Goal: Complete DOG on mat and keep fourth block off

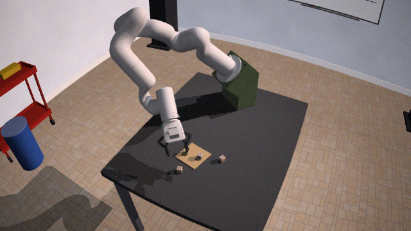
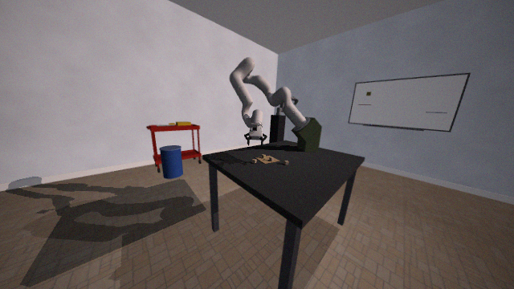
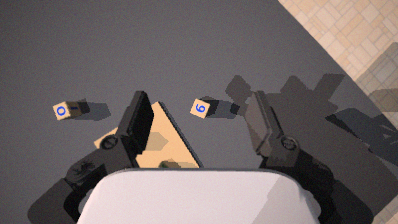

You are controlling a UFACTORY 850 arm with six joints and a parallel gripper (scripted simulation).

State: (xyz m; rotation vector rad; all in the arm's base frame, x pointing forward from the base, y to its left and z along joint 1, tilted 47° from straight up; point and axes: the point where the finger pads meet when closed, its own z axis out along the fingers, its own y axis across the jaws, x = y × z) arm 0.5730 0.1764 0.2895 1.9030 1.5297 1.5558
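My gripper (image 1: pixel 176 151) (image 2: pixel 255 140) (image 3: pixel 199 102) is open and empty. It hangs above the table over the mat's left corner as the top view shows it. The tan mat (image 1: pixel 196 148) (image 2: pixel 267 160) (image 3: pixel 172 137) lies flat on the table. Two blocks sit on the mat: one (image 1: pixel 200 154) in the open, the other (image 1: pixel 184 153) (image 3: pixel 170 163) partly hidden by my finger and gripper body. I cannot read their letters. A block marked "6" (image 1: pixel 178 169) (image 2: pixel 254 160) (image 3: pixel 200 108) lies off the mat, ahead of my fingers. A block marked "O" (image 1: pixel 221 158) (image 2: pixel 286 162) (image 3: pixel 61 110) lies off the mat on the other side.
The dark table (image 1: pixel 250 135) (image 2: pixel 305 181) carries the green robot base (image 1: pixel 244 86) at its far side. Its edge runs well behind the "6" block (image 3: pixel 320 60). A red cart (image 1: pixel 19 93) and a blue barrel (image 1: pixel 22 142) stand on the floor, away from the table.
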